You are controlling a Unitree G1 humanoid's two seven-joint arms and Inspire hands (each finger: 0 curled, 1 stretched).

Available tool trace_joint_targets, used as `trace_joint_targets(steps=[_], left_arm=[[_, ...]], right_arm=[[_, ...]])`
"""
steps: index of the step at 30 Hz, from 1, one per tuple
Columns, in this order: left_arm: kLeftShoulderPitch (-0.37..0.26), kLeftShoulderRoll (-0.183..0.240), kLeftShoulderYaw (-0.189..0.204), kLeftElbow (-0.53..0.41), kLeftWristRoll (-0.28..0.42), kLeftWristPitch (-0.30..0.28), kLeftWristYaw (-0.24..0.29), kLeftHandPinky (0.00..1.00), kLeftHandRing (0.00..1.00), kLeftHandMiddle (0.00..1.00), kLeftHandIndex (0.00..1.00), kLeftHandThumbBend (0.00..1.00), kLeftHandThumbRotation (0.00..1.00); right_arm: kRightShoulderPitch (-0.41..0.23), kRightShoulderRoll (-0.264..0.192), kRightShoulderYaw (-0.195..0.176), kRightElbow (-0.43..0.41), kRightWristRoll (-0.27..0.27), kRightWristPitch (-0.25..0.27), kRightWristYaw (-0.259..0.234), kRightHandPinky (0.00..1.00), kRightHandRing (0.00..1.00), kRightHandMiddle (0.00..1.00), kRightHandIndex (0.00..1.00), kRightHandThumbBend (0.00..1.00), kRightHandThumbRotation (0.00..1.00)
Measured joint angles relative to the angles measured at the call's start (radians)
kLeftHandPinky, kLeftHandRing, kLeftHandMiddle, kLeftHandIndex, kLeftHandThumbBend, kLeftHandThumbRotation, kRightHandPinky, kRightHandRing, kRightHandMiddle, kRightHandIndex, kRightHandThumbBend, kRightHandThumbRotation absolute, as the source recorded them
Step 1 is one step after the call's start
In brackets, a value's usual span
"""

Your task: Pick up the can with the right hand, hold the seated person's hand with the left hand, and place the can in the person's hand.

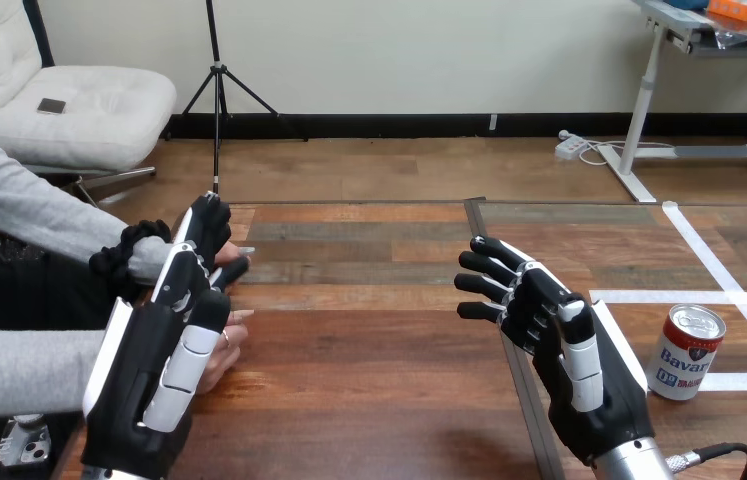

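Head view: can point(687, 352) stands upright at lower right, untouched. Right hand point(549, 330), fingers apart and empty, should swing right and wrap its middle. Left hand point(149, 365), fingers straight, overlaps the person's hand point(221, 360) lower left.

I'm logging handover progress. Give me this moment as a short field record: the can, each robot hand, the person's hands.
can: red-and-white metal can, upright on the wooden table, inside the white tape lines, untouched
right hand: right hand open, empty, at the can's left in view, apart from it
left hand: left hand over the person's hands; hold cannot be told
progress: can not yet picked up
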Motion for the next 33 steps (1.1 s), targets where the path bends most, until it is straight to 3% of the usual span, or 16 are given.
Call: trace_joint_targets(steps=[33], left_arm=[[0.002, -0.016, 0.001, -0.002, -0.021, 0.000, -0.012, 1.00, 1.00, 1.00, 1.00, 0.76, 0.96]], right_arm=[[0.001, 0.000, 0.000, -0.023, 0.000, 0.001, -0.005, 0.75, 0.82, 0.85, 0.84, 0.97, 1.00]])
